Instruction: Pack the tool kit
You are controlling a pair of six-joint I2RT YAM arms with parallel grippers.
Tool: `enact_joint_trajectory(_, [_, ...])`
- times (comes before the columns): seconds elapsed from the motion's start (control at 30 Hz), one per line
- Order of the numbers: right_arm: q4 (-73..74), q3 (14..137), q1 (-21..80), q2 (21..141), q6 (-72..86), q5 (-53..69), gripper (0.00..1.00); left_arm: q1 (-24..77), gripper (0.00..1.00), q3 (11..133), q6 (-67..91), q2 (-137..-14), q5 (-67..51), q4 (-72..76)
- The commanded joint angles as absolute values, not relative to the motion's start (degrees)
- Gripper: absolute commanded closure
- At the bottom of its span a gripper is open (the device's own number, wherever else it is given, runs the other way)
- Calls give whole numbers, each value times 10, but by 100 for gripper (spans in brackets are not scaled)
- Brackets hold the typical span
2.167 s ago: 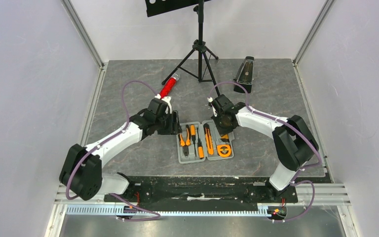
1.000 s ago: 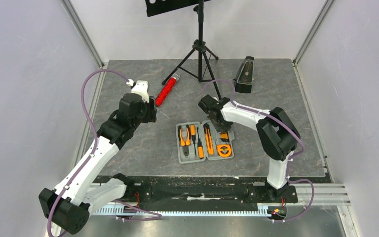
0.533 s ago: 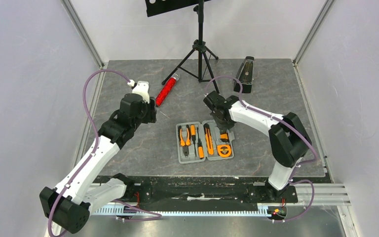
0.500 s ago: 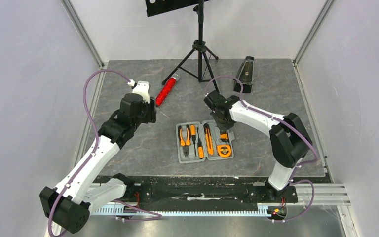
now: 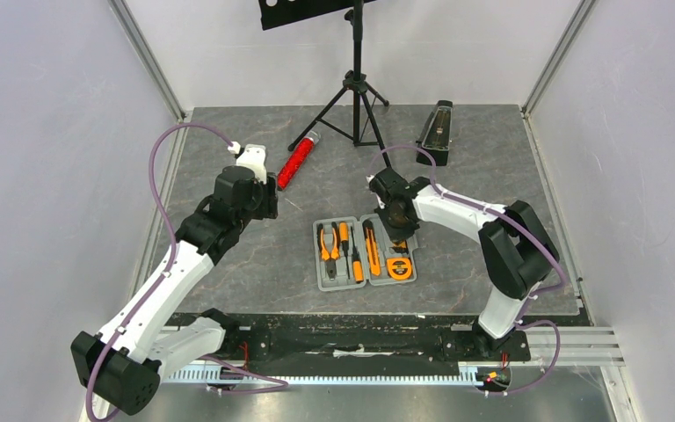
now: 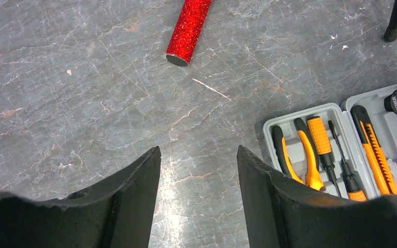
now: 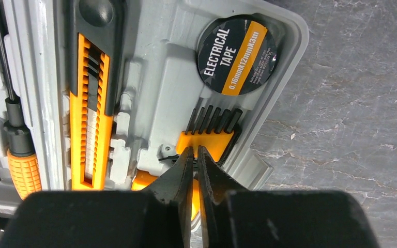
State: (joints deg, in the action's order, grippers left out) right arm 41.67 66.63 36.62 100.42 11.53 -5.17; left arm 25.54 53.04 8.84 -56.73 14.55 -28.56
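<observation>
Bases of both arms sit on a black mounting plate [image 5: 360, 338] at the near edge. I see the left gripper [image 6: 197, 155] with jaws wide apart, matte black fingers [image 6: 134, 191] rough-edged, nothing between them, hanging over bare table [image 5: 228, 264] left of the case.

The tool kit case [image 5: 366, 285] lies open and flat at table centre: grey moulded plastic, two hinged halves, rounded corners. Left half holds orange-and-black pliers [image 6: 300, 155] and screwdrivers [image 6: 323, 142]. Right half holds a ribbed orange knife [image 7: 90, 103], a round tape roll [image 7: 237, 56] labelled ELECTRICAL TAPE, and an orange holder [image 7: 207, 142] with black ribs.

The right gripper [image 7: 192, 151] is over that holder, jaws pinched to a thin slit; I can't tell if it touches.

The table is grey, marble-veined and scratched. Further back are a red glitter cylinder [image 5: 297, 163], black tripod legs [image 5: 356, 97] and a black wedge-shaped metronome [image 5: 435, 132]. The walls are plain and pale.
</observation>
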Motion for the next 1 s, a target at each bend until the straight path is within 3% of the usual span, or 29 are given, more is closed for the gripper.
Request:
enact_joint_trajectory(0.0, [385, 661, 361, 997, 117, -29, 92, 257, 37, 528, 71, -568, 155, -261])
enact_joint_trajectory(0.73, [394, 698, 356, 979, 120, -17, 90, 257, 37, 527, 71, -573, 147, -261])
enact_joint_trajectory(0.97, [388, 669, 357, 996, 121, -36, 93, 257, 37, 527, 71, -573, 146, -261])
